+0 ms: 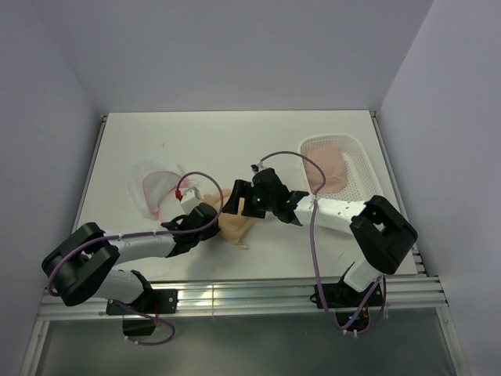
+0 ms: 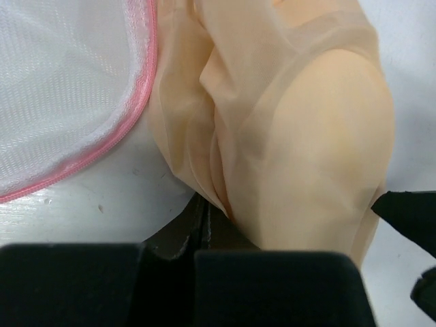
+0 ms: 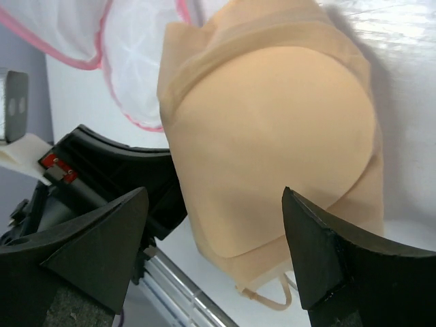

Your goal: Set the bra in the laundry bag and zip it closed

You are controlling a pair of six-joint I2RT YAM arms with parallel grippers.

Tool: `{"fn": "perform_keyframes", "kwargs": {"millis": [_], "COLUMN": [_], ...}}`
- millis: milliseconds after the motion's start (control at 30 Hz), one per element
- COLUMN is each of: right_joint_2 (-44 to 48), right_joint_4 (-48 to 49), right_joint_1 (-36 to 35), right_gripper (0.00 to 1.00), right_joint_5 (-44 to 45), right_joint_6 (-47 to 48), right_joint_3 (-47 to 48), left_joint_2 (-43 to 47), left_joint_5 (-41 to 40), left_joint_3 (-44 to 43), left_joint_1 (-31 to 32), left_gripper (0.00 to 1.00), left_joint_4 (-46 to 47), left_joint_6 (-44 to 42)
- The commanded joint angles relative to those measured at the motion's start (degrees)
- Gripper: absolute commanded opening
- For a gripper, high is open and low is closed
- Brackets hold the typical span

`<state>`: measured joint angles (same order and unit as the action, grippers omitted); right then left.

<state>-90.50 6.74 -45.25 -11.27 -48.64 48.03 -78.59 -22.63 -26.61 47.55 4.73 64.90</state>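
Note:
The peach-tan bra (image 1: pixel 236 225) lies bunched on the white table near its front, between my two grippers. My left gripper (image 1: pixel 210 214) is shut on the bra's edge; in the left wrist view the fabric (image 2: pixel 300 136) comes out from between the closed fingers (image 2: pixel 197 218). My right gripper (image 1: pixel 233 200) is open, its fingers (image 3: pixel 320 252) wide apart just above a padded cup (image 3: pixel 272 143), not touching it. The laundry bag (image 1: pixel 160 188), white mesh with a pink zipper rim, lies just left of the bra and also shows in the left wrist view (image 2: pixel 61 88) and the right wrist view (image 3: pixel 136 61).
A white perforated basket (image 1: pixel 362 168) holding a paler pink garment (image 1: pixel 333 166) stands at the right. The table's front edge with metal rails (image 1: pixel 235 294) is close to the grippers. Grey walls close in the back and sides.

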Motion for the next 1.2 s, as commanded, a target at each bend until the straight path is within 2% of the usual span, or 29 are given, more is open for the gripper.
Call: {"fn": "perform_keyframes", "kwargs": {"millis": [0, 100, 233, 367, 467, 533, 800, 933, 1167], "right_joint_2": [-0.20, -0.12, 2.86, 7.70, 8.58, 8.06, -0.11, -2.83, -7.76], "right_joint_4": [-2.00, -3.66, -10.42, -11.58, -8.78, -3.07, 10.63, 13.91, 17.51], "right_joint_1": [-0.36, -0.27, 0.25, 1.92, 4.64, 5.61, 9.04, 9.39, 9.57], "right_gripper": [0.86, 0.86, 0.86, 0.88, 0.88, 0.89, 0.89, 0.90, 0.90], "right_joint_5": [3.97, 5.72, 11.08, 14.69, 11.81, 6.64, -3.93, -6.05, -9.56], "right_joint_6": [2.85, 2.76, 2.32, 1.71, 2.06, 2.59, 3.64, 3.82, 3.73], "right_joint_3": [3.30, 4.26, 4.09, 0.32, -2.93, -5.40, -7.24, -6.99, -5.14], "left_joint_2": [0.98, 1.07, 3.17, 9.22, 11.95, 12.23, 10.38, 11.09, 5.30], "left_joint_5": [0.22, -0.13, -0.39, -1.53, -2.24, -2.33, -3.12, -3.73, -3.03], "left_joint_3": [-1.42, -2.04, -1.60, -0.99, -0.99, -1.51, -3.62, -3.62, -5.12], "left_joint_1": [0.00, 0.00, 0.00, 0.00, 0.00, 0.00, 0.00, -0.17, -0.88], "left_gripper": [0.00, 0.00, 0.00, 0.00, 0.00, 0.00, 0.00, 0.02, 0.00], "left_joint_4": [-2.27, -3.15, -4.55, -9.82, -11.67, -12.11, -12.55, -12.90, -10.62], "left_joint_6": [-2.06, -2.50, -2.24, -1.98, -2.15, -2.41, -1.97, -2.59, -3.55]}}
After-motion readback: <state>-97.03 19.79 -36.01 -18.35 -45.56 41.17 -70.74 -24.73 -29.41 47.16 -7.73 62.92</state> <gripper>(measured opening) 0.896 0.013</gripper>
